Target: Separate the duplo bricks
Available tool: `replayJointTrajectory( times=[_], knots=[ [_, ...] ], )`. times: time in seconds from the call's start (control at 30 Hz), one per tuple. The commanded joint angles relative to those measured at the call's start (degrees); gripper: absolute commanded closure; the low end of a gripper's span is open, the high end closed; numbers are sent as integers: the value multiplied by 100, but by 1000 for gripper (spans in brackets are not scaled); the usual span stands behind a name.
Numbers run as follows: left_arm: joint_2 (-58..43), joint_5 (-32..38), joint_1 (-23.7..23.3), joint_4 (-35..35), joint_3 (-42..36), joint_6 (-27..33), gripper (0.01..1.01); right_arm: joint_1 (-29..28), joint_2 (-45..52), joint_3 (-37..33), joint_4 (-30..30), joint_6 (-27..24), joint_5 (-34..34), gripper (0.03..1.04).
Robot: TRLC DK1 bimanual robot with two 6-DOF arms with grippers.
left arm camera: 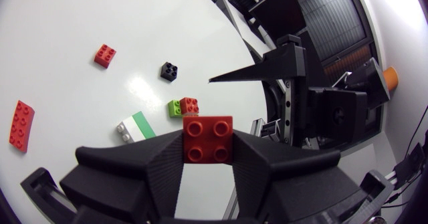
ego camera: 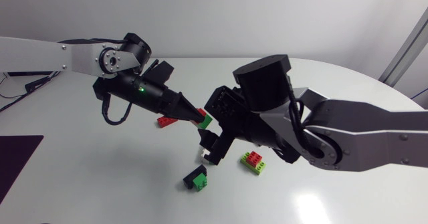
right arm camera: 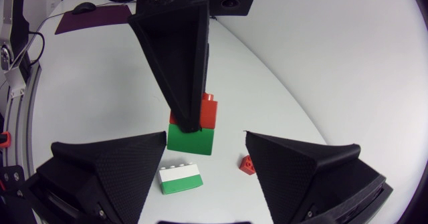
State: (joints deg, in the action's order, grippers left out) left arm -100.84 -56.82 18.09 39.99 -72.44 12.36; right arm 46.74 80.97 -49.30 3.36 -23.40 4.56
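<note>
Red brick (left arm camera: 208, 138) pinched from two sides in the left gripper (left arm camera: 208, 150), held up off the white table (ego camera: 100, 177) with a green brick (right arm camera: 190, 140) joined to it. Right gripper (right arm camera: 205, 136) spread wide just beside, that pair ahead between its fingers and touching neither. Down on the table: a white-and-green brick (right arm camera: 180, 179), a small red brick (right arm camera: 247, 164), a black brick (left arm camera: 169, 70), a long red brick (left arm camera: 21, 124) and a green-and-red pair (ego camera: 254, 161), all lying apart.

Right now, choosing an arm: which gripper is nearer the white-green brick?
Right. The right gripper hangs open over the white-green brick; the left gripper holds a stack beyond it.
</note>
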Motion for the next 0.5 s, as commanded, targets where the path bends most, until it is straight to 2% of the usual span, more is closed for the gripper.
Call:
replayJointTrajectory(
  times=[0.0, 0.27, 0.47],
  knots=[
    [-94, -66, 28, -70, -121, 12, 811, 63, 138, -124, 104, 81, 54, 351],
    [-76, -66, 28, -263, -77, -76, 811, 72, 138, -106, 174, 186, 63, 666],
    [3, -66, 63, -386, 46, -111, 808, 90, 156, -115, 201, 266, 63, 695]
  ],
)
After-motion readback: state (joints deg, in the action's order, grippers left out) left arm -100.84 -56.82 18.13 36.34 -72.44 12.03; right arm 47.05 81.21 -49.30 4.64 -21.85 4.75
